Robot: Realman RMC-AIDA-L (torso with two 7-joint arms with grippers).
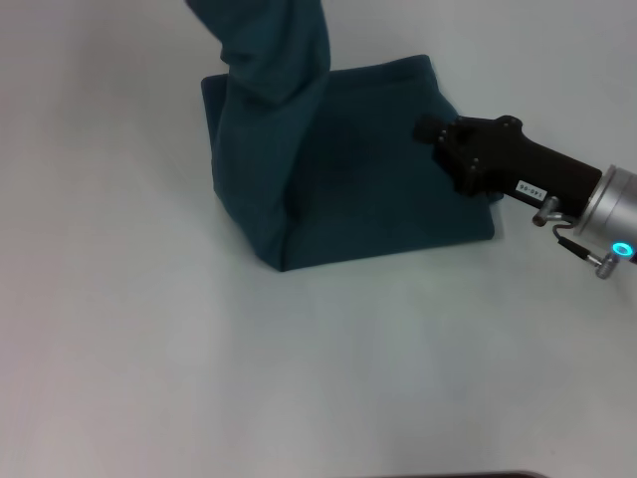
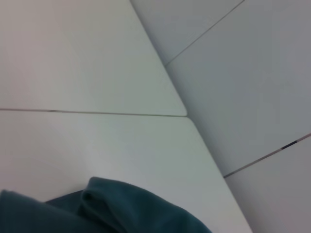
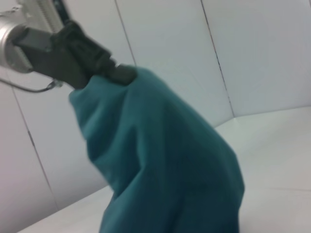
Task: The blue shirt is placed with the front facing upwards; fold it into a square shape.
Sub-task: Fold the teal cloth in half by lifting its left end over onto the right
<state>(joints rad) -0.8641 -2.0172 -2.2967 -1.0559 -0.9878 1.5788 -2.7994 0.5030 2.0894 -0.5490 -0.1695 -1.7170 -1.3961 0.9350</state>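
Lying on the white table (image 1: 149,378), the blue shirt (image 1: 368,189) is partly folded, 1 flap pulled upward; the right gripper (image 1: 423,131) rests over its right edge, jaw state unclear. Left wrist view shows shirt cloth low. Right wrist view shows the left gripper (image 3: 121,74) clamped on the shirt's raised cloth.

The head view looks steeply down on the white table (image 1: 199,378). The left wrist view faces along the tabletop toward wall panels (image 2: 252,73). The right wrist view looks up from low, close. All share the blue shirt (image 1: 348,189).
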